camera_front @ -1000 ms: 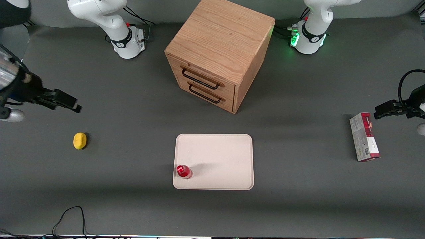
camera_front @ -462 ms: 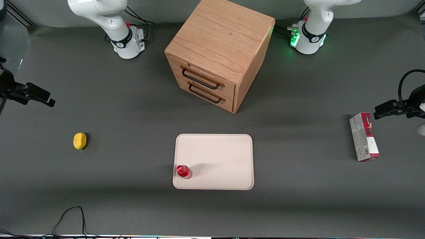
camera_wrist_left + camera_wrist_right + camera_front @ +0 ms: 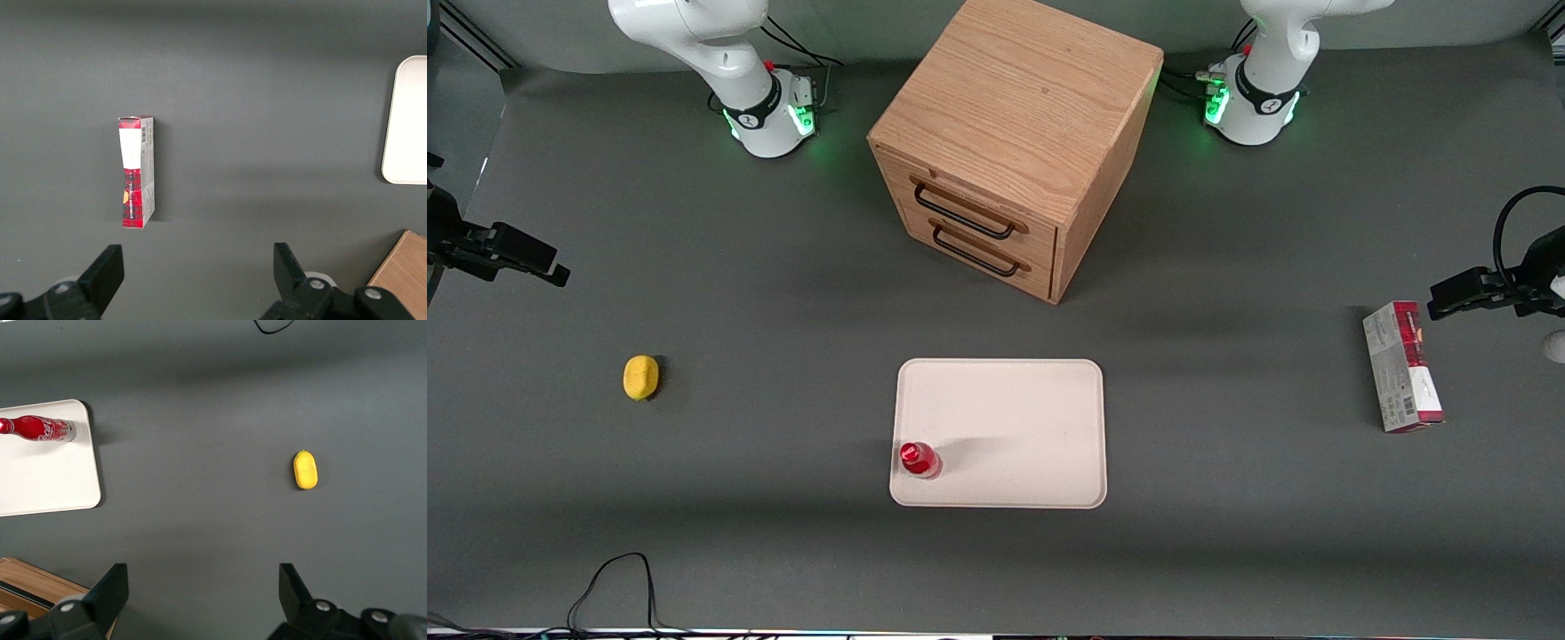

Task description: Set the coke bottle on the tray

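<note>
- The gripper [image 3: 547,271] hangs at the working arm's end of the table, well apart from everything on it; its fingers [image 3: 110,587] are spread wide with only bare mat between them, holding and touching nothing.
- Compared with a second ago, the gripper has pulled back toward the table's edge and has barely shifted over the last half second; a green light now glows at the working arm's base [image 3: 769,120], which was dark before.
- A yellow lemon [image 3: 640,377] lies on the grey mat, nearer the front camera than the gripper, unmoved.
- The coke bottle [image 3: 917,459] stands upright on the tray [image 3: 1014,418], in the tray's corner closest to the front camera and toward the working arm's end, just inside the rim; it stands where it did before.
- The wooden drawer cabinet [image 3: 1009,142] sits farther from the front camera than the tray, with both drawers closed.
- A red-and-white carton [image 3: 1401,366] lies flat toward the parked arm's end of the table.
</note>
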